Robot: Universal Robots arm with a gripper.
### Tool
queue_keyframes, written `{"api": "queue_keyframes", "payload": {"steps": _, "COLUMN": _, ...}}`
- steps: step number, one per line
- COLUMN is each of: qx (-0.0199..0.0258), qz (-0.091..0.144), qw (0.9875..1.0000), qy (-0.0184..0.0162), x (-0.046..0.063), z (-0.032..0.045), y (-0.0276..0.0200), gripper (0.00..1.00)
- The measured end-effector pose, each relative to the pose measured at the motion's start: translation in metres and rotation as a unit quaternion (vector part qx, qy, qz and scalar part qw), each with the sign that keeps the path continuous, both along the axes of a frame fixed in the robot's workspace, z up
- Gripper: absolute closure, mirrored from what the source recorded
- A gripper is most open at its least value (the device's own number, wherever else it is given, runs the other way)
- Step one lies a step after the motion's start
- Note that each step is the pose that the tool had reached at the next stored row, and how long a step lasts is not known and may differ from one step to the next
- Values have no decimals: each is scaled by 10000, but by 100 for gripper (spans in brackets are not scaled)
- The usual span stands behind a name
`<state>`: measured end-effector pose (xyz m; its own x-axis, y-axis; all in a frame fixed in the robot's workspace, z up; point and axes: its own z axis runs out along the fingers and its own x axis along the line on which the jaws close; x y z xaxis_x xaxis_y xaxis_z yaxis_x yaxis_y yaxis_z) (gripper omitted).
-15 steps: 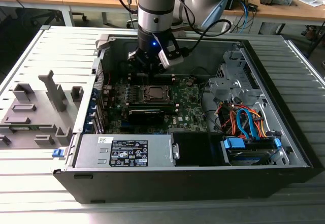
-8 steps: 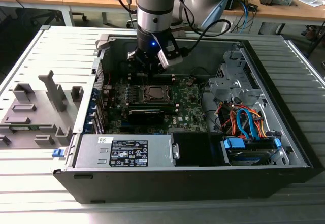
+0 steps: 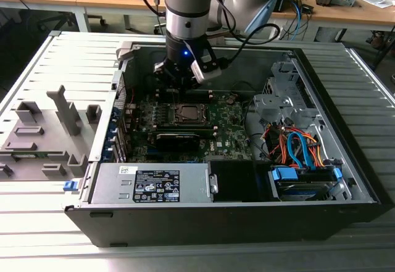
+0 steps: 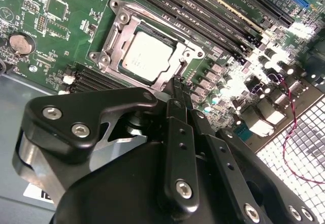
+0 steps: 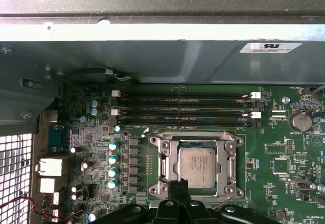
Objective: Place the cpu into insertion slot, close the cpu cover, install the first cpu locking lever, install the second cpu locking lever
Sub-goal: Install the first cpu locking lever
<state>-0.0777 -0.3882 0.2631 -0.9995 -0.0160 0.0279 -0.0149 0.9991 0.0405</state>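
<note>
The cpu (image 5: pixel 196 164) lies flat in the insertion slot (image 5: pixel 236 144) on the green motherboard, its silvery face up. The cpu cover (image 5: pixel 166 158) lies flat around it, framing the chip through its window. In the second wrist view the cpu (image 4: pixel 147 56) and cpu cover (image 4: pixel 119 36) sit just beyond my fingertips. My gripper (image 4: pixel 177 85) hangs a little above the edge of the socket, its black fingers together with nothing between them. In the exterior view the gripper (image 3: pixel 182 88) is inside the open computer case, over the cpu (image 3: pixel 187 113). I cannot make out how the locking levers stand.
Long black memory slots (image 5: pixel 188 109) run beside the socket, towards the case wall (image 5: pixel 152 56). A black card (image 3: pixel 179 139) stands on the socket's other side. The power supply (image 3: pixel 151 184), a drive cage with coloured cables (image 3: pixel 296 148) and a grey fixture (image 3: pixel 43 130) are nearby.
</note>
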Motion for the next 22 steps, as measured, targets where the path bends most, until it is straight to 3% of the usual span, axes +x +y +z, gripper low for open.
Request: {"api": "queue_keyframes", "payload": {"steps": 22, "qx": 0, "qz": 0, "qw": 10000, "qy": 0, "x": -53, "z": 0, "y": 0, "gripper": 89}}
